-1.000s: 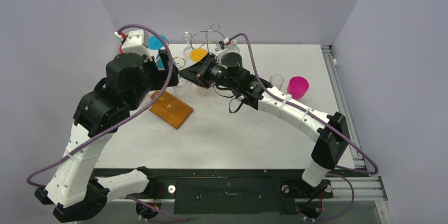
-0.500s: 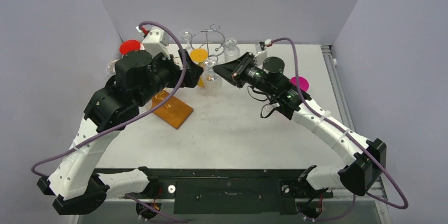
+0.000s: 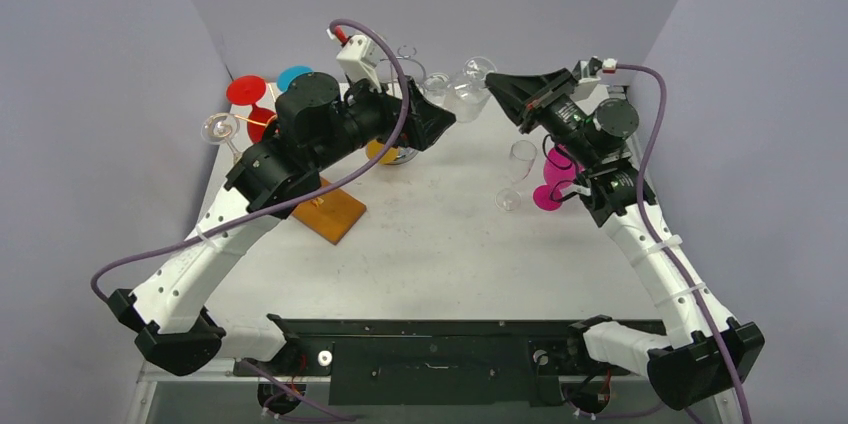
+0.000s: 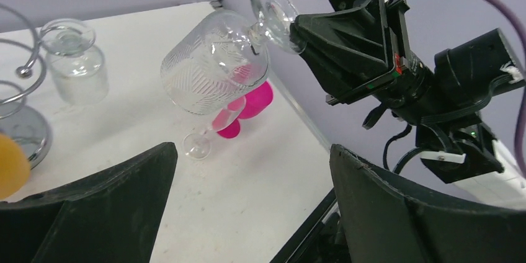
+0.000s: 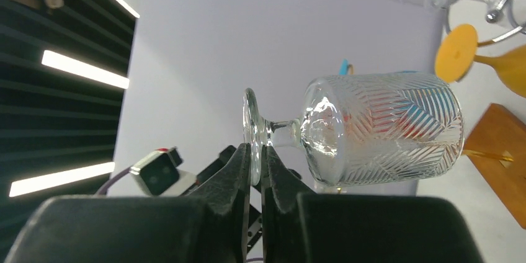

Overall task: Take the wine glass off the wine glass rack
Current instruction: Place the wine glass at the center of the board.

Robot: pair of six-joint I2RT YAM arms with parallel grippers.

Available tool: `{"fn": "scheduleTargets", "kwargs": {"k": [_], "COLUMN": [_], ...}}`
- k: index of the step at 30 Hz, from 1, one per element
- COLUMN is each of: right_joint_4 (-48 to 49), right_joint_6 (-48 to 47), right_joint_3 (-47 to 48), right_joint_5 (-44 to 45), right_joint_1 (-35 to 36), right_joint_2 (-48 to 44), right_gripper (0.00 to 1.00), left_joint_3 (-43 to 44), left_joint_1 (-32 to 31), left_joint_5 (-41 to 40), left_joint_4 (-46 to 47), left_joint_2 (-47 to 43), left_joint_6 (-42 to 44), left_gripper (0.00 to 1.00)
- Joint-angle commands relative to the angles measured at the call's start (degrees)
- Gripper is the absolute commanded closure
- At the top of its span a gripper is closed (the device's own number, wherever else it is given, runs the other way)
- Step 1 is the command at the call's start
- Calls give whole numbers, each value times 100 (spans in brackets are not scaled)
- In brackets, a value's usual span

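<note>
Wine glass (image 5: 378,129) lifted clear, foot in right gripper (image 5: 255,154)

R jaws pinch wine glass (image 4: 211,64) by foot, bowl tilted above table (image 4: 260,170)

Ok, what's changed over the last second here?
The right gripper, shut on the foot of the patterned glass, has pulled it away from the rack, rightward and farther back. The left gripper swung in from the left toward the rack; it is open and holds nothing. Nothing was let go. The wooden block lies where it was.
</note>
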Motion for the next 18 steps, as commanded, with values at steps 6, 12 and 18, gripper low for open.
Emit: {"fn": "scheduleTargets", "kwargs": {"k": [6,12,18], "right_joint_4": [2119,2420,2641], "right_joint_6": [1662,2124,2356], "right_joint_3": [109,135,109], "right_joint_5": [-555,-430,-379], "right_joint_1": [-611,-625,-625], "right_joint_2": [-319,-332,-316], "right_gripper": [100,100,100], "left_joint_3": [-48,-320,-437], "left_joint_1": [483,766,887], "left_joint_5": [1628,2157,2401], "left_joint_4": [2335,3384,3850], "left_joint_2": [506,683,806], "left_joint_6": [-1016,-1734,-2055], "left_gripper": [8,7,6]}}
